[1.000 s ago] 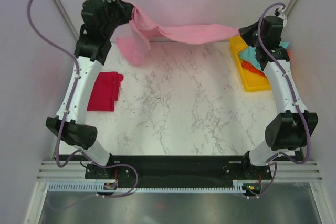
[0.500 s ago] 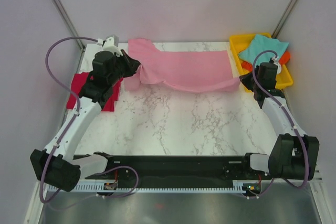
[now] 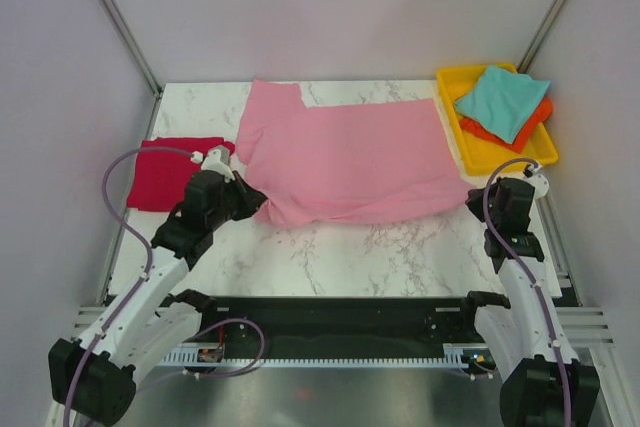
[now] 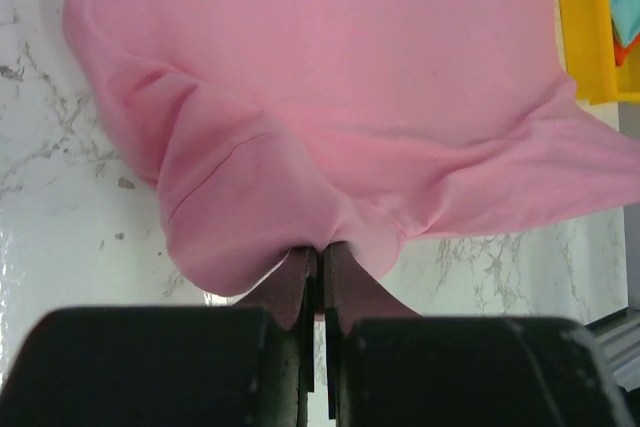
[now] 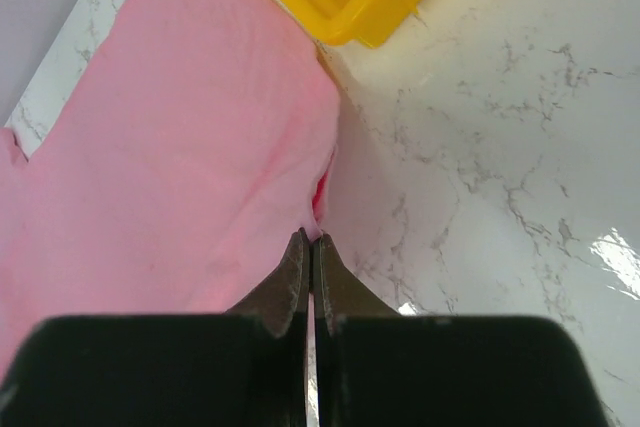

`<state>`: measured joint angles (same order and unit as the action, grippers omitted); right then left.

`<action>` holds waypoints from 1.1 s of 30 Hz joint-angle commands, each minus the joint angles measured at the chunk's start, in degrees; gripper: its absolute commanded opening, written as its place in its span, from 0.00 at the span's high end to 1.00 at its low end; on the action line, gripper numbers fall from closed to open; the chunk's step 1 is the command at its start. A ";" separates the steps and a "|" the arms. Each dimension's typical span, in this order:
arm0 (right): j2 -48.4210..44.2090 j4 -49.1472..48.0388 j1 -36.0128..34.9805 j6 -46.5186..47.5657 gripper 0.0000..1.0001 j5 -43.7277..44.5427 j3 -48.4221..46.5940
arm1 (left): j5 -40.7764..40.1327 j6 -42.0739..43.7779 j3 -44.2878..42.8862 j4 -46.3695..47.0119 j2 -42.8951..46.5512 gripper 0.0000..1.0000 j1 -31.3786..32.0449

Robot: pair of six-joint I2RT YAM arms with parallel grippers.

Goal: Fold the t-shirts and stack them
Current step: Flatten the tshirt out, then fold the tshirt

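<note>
Laying pink shirt (image 3: pixel 345 162) flat just left of tray (image 3: pixel 487 155): L gripper (image 4: pixel 320 252) pinches its near corner farthest from tray, R gripper (image 5: pixel 311 239) the near corner beside tray, both jaws tight on cloth. Best pull hem taut & level w/ both arms, then let go together so no wrinkles set. Red shirt (image 3: pixel 165 172) folded well left of tray; teal (image 3: pixel 500 99) & orange (image 3: pixel 522 130) lie in it.

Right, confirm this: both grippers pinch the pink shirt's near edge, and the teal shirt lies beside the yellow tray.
Wrong on the teal shirt: the top view shows it inside the yellow tray, on the orange shirt. The rest holds.
</note>
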<state>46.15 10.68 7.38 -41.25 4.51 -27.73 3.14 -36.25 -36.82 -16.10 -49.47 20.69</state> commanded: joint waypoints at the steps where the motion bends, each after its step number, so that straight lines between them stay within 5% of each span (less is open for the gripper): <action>1: -4.48 2.94 0.27 2.14 1.00 3.31 0.48 | -0.67 -2.68 0.60 -1.12 6.84 0.98 0.14; 8: -1.34 2.42 0.36 2.67 1.00 1.03 -2.33 | -3.31 -2.43 -3.08 -4.56 4.93 0.98 0.14; 16: 17.82 -2.06 -0.34 1.88 1.00 1.46 -10.32 | -8.40 -0.66 -16.78 -5.79 -16.06 0.98 -0.38; 29: 41.20 -3.82 -5.44 -1.98 1.00 7.26 -29.13 | -10.70 -2.16 -33.22 -4.73 -38.31 0.98 -4.68; 31: 45.77 -3.82 -5.53 -2.60 0.92 7.35 -32.91 | -9.21 -2.33 -36.81 -4.38 -43.06 0.89 -5.57; 32: 48.04 -3.82 -5.53 -2.95 0.84 7.70 -34.49 | -7.81 -2.42 -37.97 -4.47 -44.47 0.57 -6.44; 33: 48.85 -4.52 -5.53 -3.74 0.51 7.70 -34.94 | -7.10 -2.68 -38.93 -4.38 -45.53 0.39 -6.80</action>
<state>91.90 7.84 1.72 -43.40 9.65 -59.11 -5.65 -37.60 -71.16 -22.04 -92.47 15.55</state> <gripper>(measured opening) 0.246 0.379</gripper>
